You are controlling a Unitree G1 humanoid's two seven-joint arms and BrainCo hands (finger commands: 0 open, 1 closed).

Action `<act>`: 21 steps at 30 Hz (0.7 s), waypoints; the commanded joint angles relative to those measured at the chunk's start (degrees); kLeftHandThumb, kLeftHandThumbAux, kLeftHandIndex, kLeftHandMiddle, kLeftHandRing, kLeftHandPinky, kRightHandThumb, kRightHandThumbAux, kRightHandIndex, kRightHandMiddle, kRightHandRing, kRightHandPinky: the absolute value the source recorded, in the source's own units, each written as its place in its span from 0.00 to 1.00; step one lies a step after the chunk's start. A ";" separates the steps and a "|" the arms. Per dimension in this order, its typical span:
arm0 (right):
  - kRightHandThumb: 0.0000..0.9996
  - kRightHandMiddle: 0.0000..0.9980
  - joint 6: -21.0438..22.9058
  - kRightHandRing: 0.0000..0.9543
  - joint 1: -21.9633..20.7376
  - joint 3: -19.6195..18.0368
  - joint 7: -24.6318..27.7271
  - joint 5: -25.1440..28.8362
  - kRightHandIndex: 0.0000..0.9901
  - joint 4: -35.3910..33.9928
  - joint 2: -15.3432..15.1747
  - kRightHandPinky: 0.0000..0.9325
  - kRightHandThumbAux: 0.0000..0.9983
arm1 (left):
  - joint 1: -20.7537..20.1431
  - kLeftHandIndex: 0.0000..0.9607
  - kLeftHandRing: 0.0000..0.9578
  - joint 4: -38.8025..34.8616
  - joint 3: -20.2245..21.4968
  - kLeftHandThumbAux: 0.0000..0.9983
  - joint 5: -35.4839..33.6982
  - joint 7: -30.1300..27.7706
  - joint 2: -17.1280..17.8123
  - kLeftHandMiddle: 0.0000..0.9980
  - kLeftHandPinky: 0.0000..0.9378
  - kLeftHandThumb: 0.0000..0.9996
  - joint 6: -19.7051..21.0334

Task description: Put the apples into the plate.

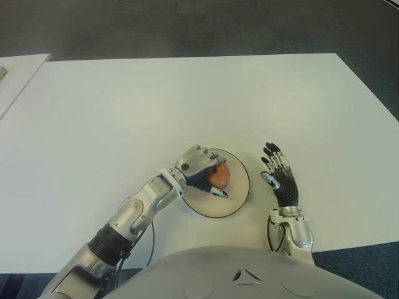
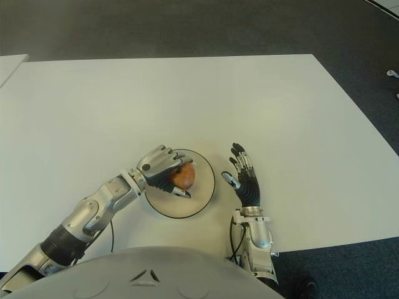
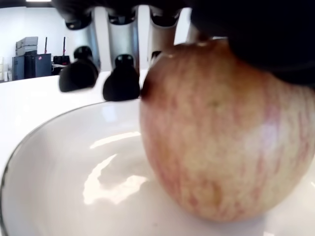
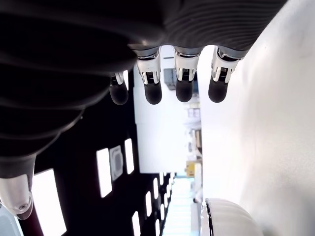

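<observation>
Left wrist view shows the apple (image 3: 221, 132) from very close: pale yellow skin washed and streaked with red, glossy, rounded, its underside sitting on the white inner surface of the plate (image 3: 59, 187). Dark fingertips (image 3: 120, 83) curl down beside and over it. From the head cameras the same apple appears reddish-orange, inside the round white plate, which has a thin dark rim, on the side of the plate nearer the left hand.

The left hand (image 1: 201, 167) reaches in from the robot's left with the forearm angled across the table; its knuckles arch over the apple and its fingers are wrapped around the fruit, grasping it over the plate. The right hand (image 1: 280, 177) shows just to the right of the plate, apart from it, palm facing left and pointing away from the body. Its fingers are straight and slightly spread, holding nothing; the right wrist view confirms four extended fingers (image 4: 184, 91) with the plate's edge visible beyond them.

The table (image 1: 187, 99) is a plain white top, bare across its far half. Dark grey carpet (image 1: 187, 28) surrounds it. A second white surface (image 1: 15, 71) cuts into the far left corner of the left eye view. The robot's grey torso fills the bottom edge.
</observation>
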 commanded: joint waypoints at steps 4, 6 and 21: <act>0.06 0.00 4.03 0.00 1.96 0.18 -0.09 0.36 0.00 5.27 0.68 0.00 0.54 | -0.71 0.42 0.83 1.95 -1.18 0.67 1.23 -0.26 1.33 0.52 0.83 0.85 -0.36; 0.06 0.00 3.99 0.00 1.90 0.18 0.04 0.50 0.00 5.33 0.67 0.00 0.54 | -1.07 0.42 0.81 2.14 -1.09 0.67 0.50 -0.54 1.74 0.52 0.81 0.85 -0.99; 0.06 0.00 4.91 0.00 1.59 0.32 -0.14 0.51 0.00 5.18 0.76 0.00 0.55 | -1.17 0.18 0.33 3.06 -0.39 0.36 -3.38 2.66 3.45 0.32 0.32 0.31 -5.79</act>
